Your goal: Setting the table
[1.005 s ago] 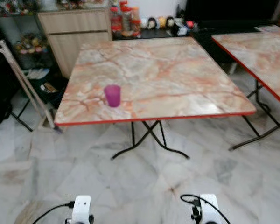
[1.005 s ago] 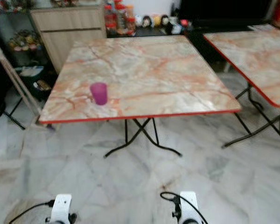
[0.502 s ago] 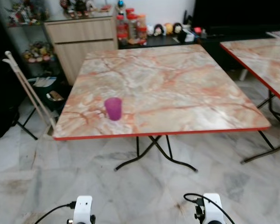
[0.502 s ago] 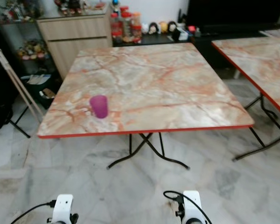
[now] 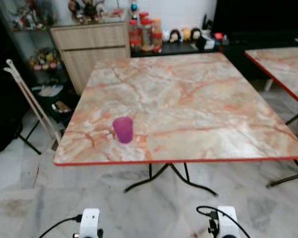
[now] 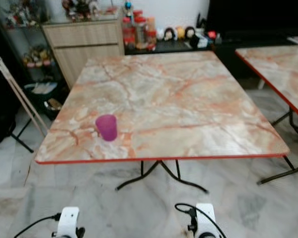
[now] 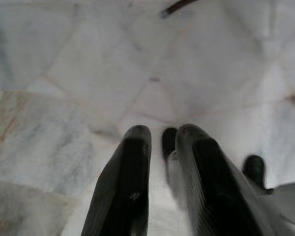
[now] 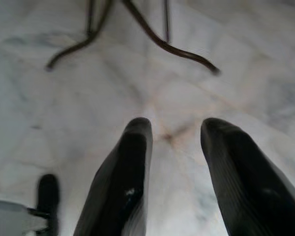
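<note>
Over on the left there's a folded white stand (image 5: 32, 101) leaning by a dark shelf, and behind it a wooden cabinet (image 5: 92, 52) with jars (image 5: 145, 33) and little figurines (image 5: 188, 34) lined up further along the back. The main thing is the marble-look folding table (image 5: 198, 99) with a red edge, and the purple cup (image 5: 123, 129) stands upright on it near the front-left corner, just back from the edge. Both arms hang low in front of the table, so the cup is well apart from either set of fingers, up on the tabletop while they point at the marble floor (image 7: 78, 73). The left gripper (image 7: 161, 140) has its fingers only a narrow gap apart and holds nothing. The right gripper (image 8: 176, 132) is spread noticeably wider, also holding nothing, with the table's black legs (image 8: 157, 39) on the floor ahead of it. Off to the right there's the corner of a second table (image 5: 283, 62) of the same kind.
</note>
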You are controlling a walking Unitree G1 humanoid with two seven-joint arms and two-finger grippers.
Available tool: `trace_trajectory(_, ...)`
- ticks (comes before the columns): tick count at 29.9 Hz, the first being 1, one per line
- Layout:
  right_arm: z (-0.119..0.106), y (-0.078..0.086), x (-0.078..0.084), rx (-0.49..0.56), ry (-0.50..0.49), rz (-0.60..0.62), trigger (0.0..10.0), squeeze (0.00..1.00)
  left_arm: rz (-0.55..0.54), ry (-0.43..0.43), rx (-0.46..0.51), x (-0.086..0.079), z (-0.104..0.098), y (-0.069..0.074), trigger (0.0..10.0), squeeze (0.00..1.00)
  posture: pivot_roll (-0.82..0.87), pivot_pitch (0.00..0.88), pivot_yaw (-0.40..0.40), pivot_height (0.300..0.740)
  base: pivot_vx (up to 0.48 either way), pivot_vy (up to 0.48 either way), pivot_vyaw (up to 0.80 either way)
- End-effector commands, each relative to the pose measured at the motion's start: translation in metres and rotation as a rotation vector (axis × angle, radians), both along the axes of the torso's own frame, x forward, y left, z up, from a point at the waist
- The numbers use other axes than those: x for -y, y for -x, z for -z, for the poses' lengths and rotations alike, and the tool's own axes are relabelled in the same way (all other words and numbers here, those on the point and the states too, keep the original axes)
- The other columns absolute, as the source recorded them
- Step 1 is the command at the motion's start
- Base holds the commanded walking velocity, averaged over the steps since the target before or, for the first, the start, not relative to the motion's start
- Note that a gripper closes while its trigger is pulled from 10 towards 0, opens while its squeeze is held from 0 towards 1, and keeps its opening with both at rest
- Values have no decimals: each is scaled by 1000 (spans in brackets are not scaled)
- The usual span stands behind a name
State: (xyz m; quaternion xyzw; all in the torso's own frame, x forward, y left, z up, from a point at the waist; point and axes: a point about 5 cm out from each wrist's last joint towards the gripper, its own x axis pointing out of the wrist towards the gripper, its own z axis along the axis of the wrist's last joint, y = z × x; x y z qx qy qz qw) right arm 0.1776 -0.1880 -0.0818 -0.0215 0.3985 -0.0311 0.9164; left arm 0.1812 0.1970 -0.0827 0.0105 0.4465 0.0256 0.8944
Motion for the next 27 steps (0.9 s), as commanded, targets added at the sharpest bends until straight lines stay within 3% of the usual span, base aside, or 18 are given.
trace_trajectory(1,0,-1,0,-1,2,-1,10000,0,6,-1,8,2,-1,-4,10000,0,-51,0,30,740,307,0,0)
trace_trajectory(10,1,0,-1,-9,5,-12,10000,0,25,-29,4,0,0,0,10000,0,-38,0,26,740,0,0,0)
trace_trajectory(17,3,4,-3,-29,14,-31,10000,0,3,-79,50,-15,-1,9,10000,0,-17,0,28,740,0,0,0)
trace_trajectory(19,3,5,-2,-34,14,-36,10000,0,-35,-82,97,-23,-5,8,10000,0,-15,0,28,740,0,0,0)
trace_trajectory(20,4,6,-2,-37,14,-37,10000,0,-76,-72,170,-28,-12,0,10000,0,-3,0,25,740,0,0,0)
trace_trajectory(22,4,6,-2,-36,13,-36,10000,0,-96,-64,226,-31,-18,-6,10000,0,9,0,21,740,0,0,0)
trace_trajectory(26,6,9,-3,-56,15,-56,10000,0,-188,-45,453,-44,-49,-36,10000,0,35,0,8,740,0,0,0)
trace_trajectory(27,6,10,-4,-61,15,-62,10000,0,-196,-52,494,-46,-56,-43,10000,1000,40,0,4,740,0,0,0)
